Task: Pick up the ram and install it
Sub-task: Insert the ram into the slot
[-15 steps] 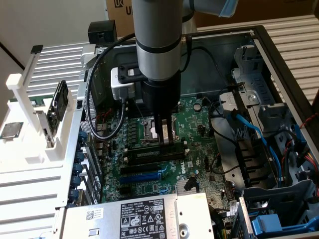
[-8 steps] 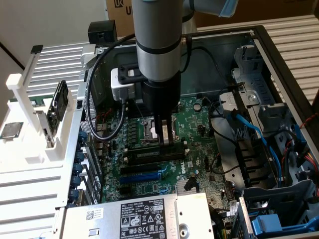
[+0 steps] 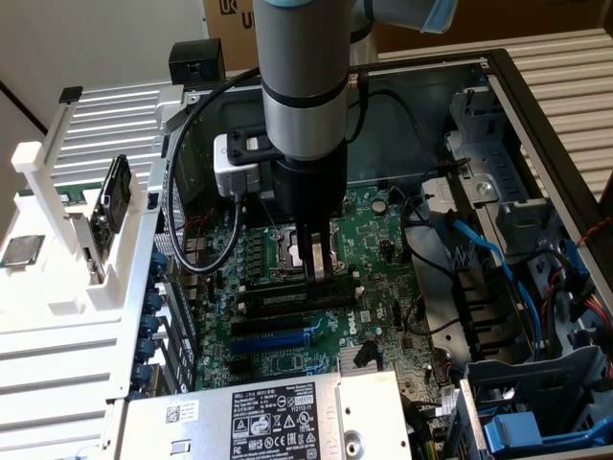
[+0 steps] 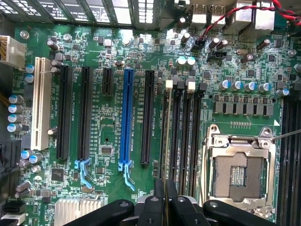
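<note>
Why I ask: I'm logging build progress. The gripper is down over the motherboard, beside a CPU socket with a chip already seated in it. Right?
Not quite. The CPU socket is empty: the wrist view shows its bare contacts inside the metal frame, with no chip seated. The rest holds: the gripper is down over the motherboard, beside that socket.

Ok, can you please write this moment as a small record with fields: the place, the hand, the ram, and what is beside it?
place: open computer case, motherboard inside
hand: low over the board, shut on the ram
ram: on edge between the fingers, at the black memory slots
seated in slot: cannot tell
beside: CPU socket, no chip in it
</note>
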You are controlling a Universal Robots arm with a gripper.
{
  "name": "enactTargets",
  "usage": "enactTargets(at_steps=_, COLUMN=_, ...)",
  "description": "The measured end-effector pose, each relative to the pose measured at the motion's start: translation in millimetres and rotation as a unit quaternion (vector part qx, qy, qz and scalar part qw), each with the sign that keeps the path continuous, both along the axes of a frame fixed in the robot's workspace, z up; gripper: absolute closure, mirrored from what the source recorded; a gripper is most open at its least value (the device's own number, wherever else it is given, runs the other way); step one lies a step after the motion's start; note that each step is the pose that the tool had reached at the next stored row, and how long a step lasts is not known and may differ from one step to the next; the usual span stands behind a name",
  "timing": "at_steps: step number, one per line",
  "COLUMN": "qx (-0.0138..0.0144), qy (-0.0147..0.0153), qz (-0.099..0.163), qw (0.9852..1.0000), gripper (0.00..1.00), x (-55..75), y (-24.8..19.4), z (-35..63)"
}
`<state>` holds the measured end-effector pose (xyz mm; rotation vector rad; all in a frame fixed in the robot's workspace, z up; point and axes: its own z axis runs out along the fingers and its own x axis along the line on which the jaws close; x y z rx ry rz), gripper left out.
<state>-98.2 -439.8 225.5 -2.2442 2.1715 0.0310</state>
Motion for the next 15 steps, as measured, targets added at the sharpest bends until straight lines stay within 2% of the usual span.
enactTargets(at_steps=12, qx=0.0, qy=-0.0001, qz=0.0, qw=1.0, gripper=0.87, x=0.0, y=-0.1, z=0.0)
enactTargets(at_steps=13, qx=0.0, qy=0.0, qz=0.0, qw=1.0, gripper=0.86, x=0.0, y=-0.1, z=0.0)
enactTargets(at_steps=14, qx=0.0, qy=0.0, qz=0.0, qw=1.0, gripper=0.79, x=0.0, y=-0.1, z=-0.1)
enactTargets(at_steps=15, qx=0.0, qy=0.0, qz=0.0, qw=1.0, gripper=0.79, x=0.0, y=-0.1, z=-0.1)
